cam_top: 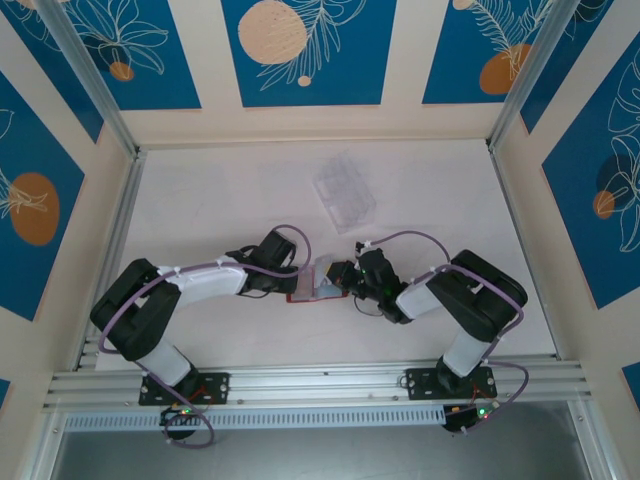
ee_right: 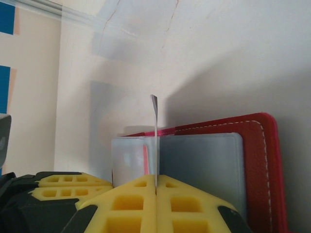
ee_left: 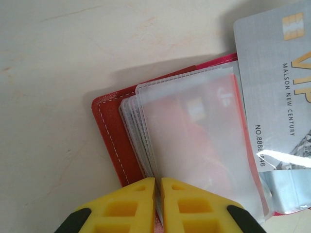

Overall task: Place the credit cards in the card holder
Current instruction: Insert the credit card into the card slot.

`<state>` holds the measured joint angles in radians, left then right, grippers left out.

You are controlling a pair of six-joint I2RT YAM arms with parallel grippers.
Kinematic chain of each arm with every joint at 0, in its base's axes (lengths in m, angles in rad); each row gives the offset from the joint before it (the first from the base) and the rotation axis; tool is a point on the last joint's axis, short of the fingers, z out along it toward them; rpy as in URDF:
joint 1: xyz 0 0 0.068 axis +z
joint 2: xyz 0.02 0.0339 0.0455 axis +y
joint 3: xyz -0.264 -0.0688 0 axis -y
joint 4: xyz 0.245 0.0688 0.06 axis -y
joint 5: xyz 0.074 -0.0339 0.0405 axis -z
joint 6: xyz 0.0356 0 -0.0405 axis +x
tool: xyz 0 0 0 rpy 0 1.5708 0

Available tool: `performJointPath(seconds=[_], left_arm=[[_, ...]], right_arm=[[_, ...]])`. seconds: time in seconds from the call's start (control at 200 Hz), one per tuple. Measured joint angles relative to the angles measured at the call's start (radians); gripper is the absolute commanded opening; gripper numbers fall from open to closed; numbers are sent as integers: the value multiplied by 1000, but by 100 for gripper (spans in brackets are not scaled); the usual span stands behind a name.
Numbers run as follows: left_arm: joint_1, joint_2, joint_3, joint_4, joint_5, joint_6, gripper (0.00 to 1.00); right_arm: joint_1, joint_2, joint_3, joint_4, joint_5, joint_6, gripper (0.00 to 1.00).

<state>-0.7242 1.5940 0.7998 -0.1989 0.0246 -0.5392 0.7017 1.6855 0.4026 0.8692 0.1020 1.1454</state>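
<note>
We find the holder (cam_top: 303, 295) lying open near the middle of the table (cam_top: 220, 190), between the two arms. The left gripper (ee_left: 158, 187) is clamped on the near edge of the holder's clear sleeves (ee_left: 194, 145), and the red cover lies flat beneath them. The right gripper (ee_right: 156, 182) pinches a silver card (ee_right: 154, 116) edge-on, upright above the open holder. In the left wrist view this card overlaps the sleeves' right side. A clear tray (cam_top: 344, 188) sits farther back, well apart.
</note>
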Motion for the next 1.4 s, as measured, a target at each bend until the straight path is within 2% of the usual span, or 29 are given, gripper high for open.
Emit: performJointPath(seconds=[0.66, 0.975, 1.401], left_arm=[[0, 0, 0, 0, 0, 0, 11], [0, 0, 0, 0, 0, 0, 11], [0, 0, 0, 0, 0, 0, 11]], right_arm=[[-58, 73, -13, 117, -114, 85, 0], [-46, -138, -31, -50, -79, 36, 0], [-1, -39, -2, -63, -71, 14, 0]])
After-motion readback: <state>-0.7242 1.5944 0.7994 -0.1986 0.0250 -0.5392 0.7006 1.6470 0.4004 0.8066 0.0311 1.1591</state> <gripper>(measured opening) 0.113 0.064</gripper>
